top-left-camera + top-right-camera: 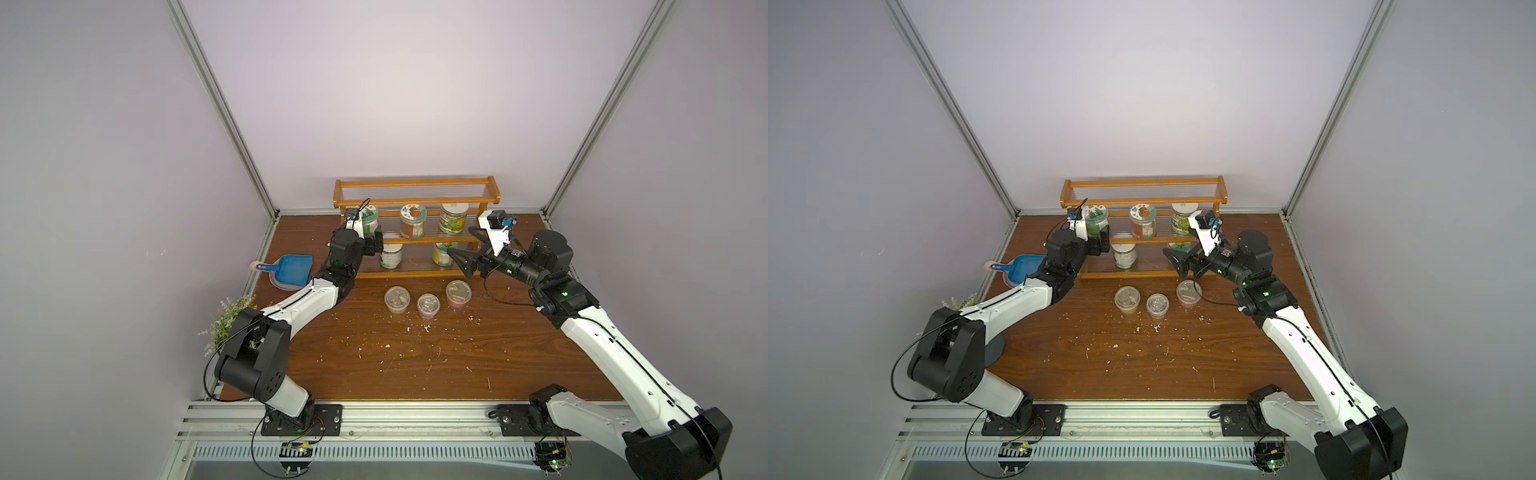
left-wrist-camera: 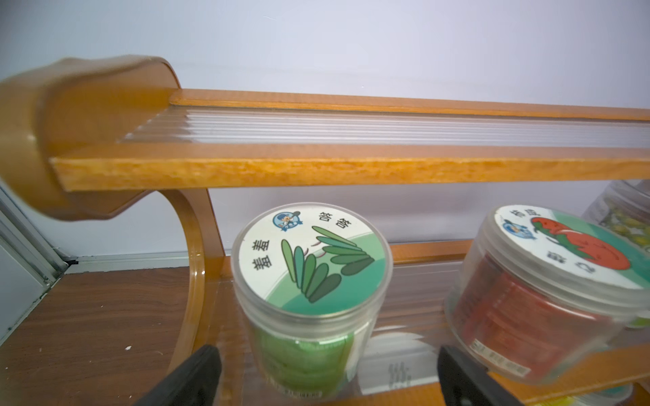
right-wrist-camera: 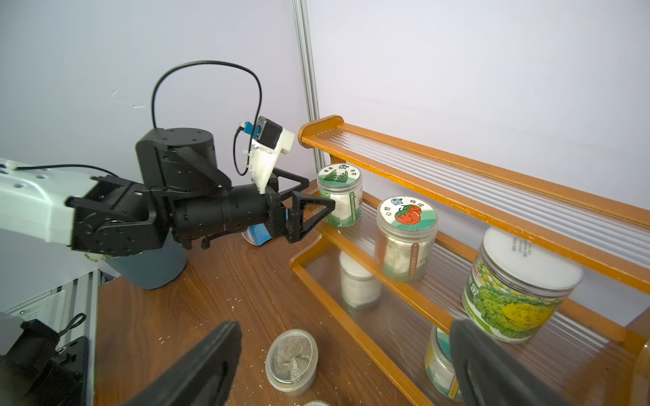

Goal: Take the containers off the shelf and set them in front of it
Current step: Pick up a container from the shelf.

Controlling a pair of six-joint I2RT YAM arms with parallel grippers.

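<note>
Centre frame, five jars (image 1: 413,223) stand on the shelf (image 1: 417,202), three cups (image 1: 428,306) sit on the table (image 1: 415,365) just below it, the left gripper (image 2: 325,358) gapes around one jar, and the right gripper (image 1: 460,261) hangs open nearby.

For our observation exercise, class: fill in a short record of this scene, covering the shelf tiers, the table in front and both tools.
Shelf top tier: empty
Middle tier: leaf-lid jar, tomato-lid jar, green-label jar
Bottom tier: plain-lid jar, yellow-label jar
Table in front: three short cups
Left tool: open, straddling leaf-lid jar
Right tool: open, empty, high in front of shelf's right end
</note>
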